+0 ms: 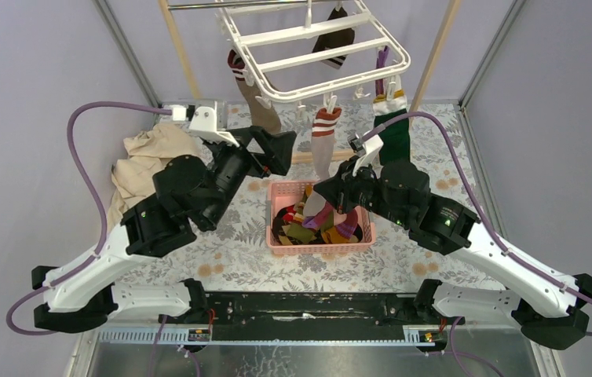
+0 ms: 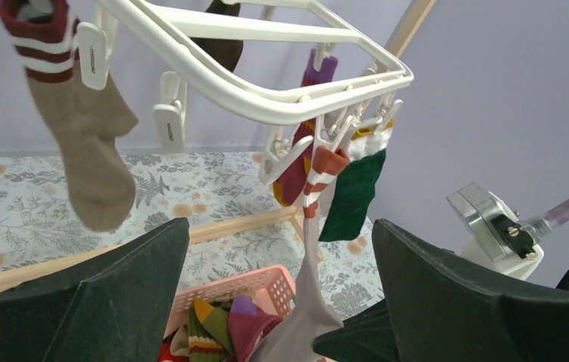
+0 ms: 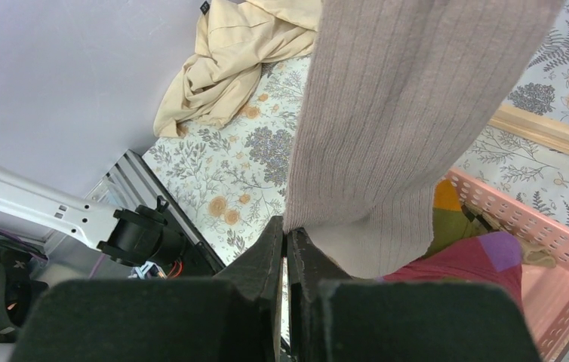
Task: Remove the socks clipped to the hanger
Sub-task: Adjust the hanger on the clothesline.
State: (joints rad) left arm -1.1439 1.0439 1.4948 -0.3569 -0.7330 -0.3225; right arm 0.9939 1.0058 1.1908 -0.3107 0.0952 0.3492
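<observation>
Top external: five socks point(image 1: 323, 145) on one hanger point(image 1: 324, 55).

White hanger point(image 2: 251, 102) is hanging tilted at far centre. Five socks are still hanging clipped: brown sock point(image 1: 265, 110) on the left, dark sock point(image 1: 334, 39) far, purple sock point(image 1: 381, 59) and green sock point(image 1: 393, 137) on the right, grey sock point(image 1: 323, 149) with red-white cuff stretching down near-centre. Loose socks point(image 1: 316, 228) are lying piled in the pink basket point(image 1: 320, 247).

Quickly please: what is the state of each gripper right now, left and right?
Left gripper: open wide, holding nothing.
Right gripper: closed, pinching the lower end of the grey sock that hangs from the hanger.
</observation>
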